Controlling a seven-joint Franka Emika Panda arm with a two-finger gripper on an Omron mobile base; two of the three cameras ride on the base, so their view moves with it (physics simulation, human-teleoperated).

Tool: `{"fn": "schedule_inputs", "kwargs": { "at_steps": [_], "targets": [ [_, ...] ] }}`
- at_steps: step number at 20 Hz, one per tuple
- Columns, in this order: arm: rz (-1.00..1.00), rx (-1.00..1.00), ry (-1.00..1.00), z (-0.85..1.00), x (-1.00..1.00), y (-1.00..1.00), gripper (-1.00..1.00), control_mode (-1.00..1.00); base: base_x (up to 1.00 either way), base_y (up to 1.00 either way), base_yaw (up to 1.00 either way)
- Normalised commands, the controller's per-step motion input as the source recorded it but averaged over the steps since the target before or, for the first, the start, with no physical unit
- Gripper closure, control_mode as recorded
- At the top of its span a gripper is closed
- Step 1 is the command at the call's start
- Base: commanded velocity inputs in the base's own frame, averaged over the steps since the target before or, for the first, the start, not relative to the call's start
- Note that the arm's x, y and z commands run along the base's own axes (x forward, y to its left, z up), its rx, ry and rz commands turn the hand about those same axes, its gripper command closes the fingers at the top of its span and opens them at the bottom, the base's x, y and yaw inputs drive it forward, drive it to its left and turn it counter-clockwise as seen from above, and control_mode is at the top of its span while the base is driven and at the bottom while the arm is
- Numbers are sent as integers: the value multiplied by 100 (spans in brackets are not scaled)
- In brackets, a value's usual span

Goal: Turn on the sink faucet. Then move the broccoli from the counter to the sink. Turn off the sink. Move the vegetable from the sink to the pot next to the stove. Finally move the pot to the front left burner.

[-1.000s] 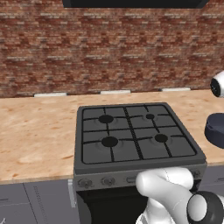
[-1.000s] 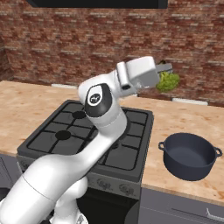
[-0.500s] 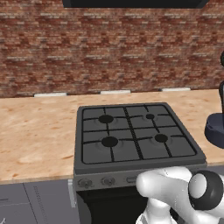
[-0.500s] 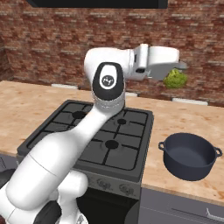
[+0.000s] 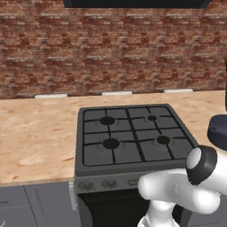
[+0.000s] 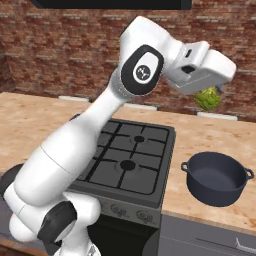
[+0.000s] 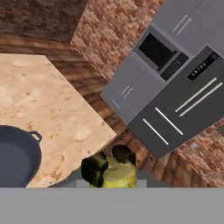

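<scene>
a red-brown brick wall (image 5: 111,48) runs along the back of the kitchen, with three pale outlet strips (image 5: 117,93) set low on it just above the surface. a dark range hood (image 5: 133,3) hangs at the top edge. grey cabinet fronts (image 5: 35,204) sit below. from the hand's angle, more grey cabinets (image 7: 131,87) and a built-in dark oven panel (image 7: 157,51) line a side wall.

Red-brown brick wall (image 5: 111,48) runs behind the worktop, at twelve o'clock. Three white wall outlets (image 5: 117,93) sit along its base. A dark range hood (image 5: 133,3) hangs at the top edge. Grey cabinets (image 7: 131,89), a black built-in oven (image 7: 159,52) and a tall dark panel with light handles (image 7: 183,103) stand at two o'clock in the hand view.
</scene>
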Motion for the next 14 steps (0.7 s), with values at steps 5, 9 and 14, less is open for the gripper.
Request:
{"fn": "schedule_inputs", "kwargs": {
  "at_steps": [5, 9, 14],
  "targets": [
    [0, 41, 1, -69, 13, -13, 100, -100, 0, 0, 0],
    [0, 38, 0, -79, 29, -1, 100, -100, 0, 0, 0],
    [0, 28, 0, -62, 37, -1, 100, -100, 0, 0, 0]
  ]
}}
